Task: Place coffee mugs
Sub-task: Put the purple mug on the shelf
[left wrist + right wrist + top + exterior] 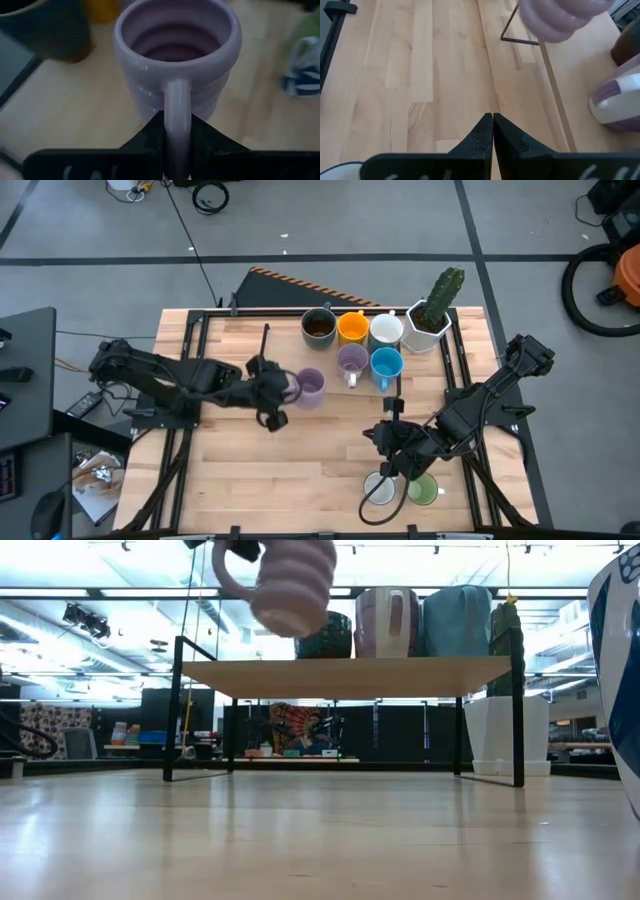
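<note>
The left hand (272, 387) was clamped on the handle of a lavender mug (311, 388), holding it upright above the worktop (250, 460), likely bound for the shelf (290, 330) beside the other mugs. The right hand (392, 442) waited shut and empty.

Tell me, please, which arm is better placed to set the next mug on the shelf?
Left, probably. The left gripper is shut on the handle of a lavender mug, lifted beside the mugs on the shelf. The right gripper is shut, empty, farther away.
</note>
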You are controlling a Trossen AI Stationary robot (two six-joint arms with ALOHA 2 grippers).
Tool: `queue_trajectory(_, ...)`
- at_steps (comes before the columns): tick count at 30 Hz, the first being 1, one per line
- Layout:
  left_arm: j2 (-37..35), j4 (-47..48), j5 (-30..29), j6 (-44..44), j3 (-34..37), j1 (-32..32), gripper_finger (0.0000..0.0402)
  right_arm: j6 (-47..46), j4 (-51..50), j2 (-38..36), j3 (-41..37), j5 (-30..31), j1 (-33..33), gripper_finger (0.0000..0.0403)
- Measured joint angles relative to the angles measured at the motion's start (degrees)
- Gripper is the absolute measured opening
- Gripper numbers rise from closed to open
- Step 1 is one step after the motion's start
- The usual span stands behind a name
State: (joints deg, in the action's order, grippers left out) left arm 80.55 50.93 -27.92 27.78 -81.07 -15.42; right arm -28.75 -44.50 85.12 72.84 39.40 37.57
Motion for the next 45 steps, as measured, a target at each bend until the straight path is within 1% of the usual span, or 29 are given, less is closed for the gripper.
queue_trajectory(3,0.09,1.69,-0.03,0.01,-0.77,2.87,0.0055,-0.22,0.01,0.00,0.00,0.00,0.06,0.0019)
queue_trajectory(7,0.13,2.56,0.69,-1.58,0.34,5.53,0.0054,-0.20,0.07,0.00,0.00,0.00,0.22,0.0019)
queue_trajectory(14,0.09,0.96,0.15,-4.34,1.98,6.65,0.0054,-0.16,0.23,0.00,0.00,0.00,0.21,0.0019)
queue_trajectory(20,0.09,1.98,-0.11,-4.47,2.00,6.81,0.0054,-0.09,0.36,0.00,0.00,0.00,0.20,0.0019)
queue_trajectory(26,0.13,2.63,-0.28,-4.53,2.02,8.54,0.0054,0.28,1.25,0.02,0.00,0.00,0.19,0.0019)
queue_trajectory(29,0.13,2.78,1.14,-4.28,2.02,9.78,0.0054,0.34,1.25,0.00,0.00,0.00,0.19,0.0019)
queue_trajectory(33,0.95,3.31,2.26,-4.01,2.11,10.61,0.0081,0.37,1.28,0.02,0.00,-0.01,0.19,0.0019)
queue_trajectory(35,1.77,3.50,2.77,-4.08,2.18,10.87,0.0085,0.38,1.30,0.02,0.00,0.00,0.19,0.0019)
queue_trajectory(39,3.65,2.94,4.24,-4.47,2.12,10.89,0.0078,0.37,1.66,0.02,-0.02,-0.04,0.19,0.0019)
queue_trajectory(45,4.28,2.20,5.70,-4.49,2.11,10.89,0.0066,0.39,1.61,0.04,-0.04,-0.25,0.19,0.0019)
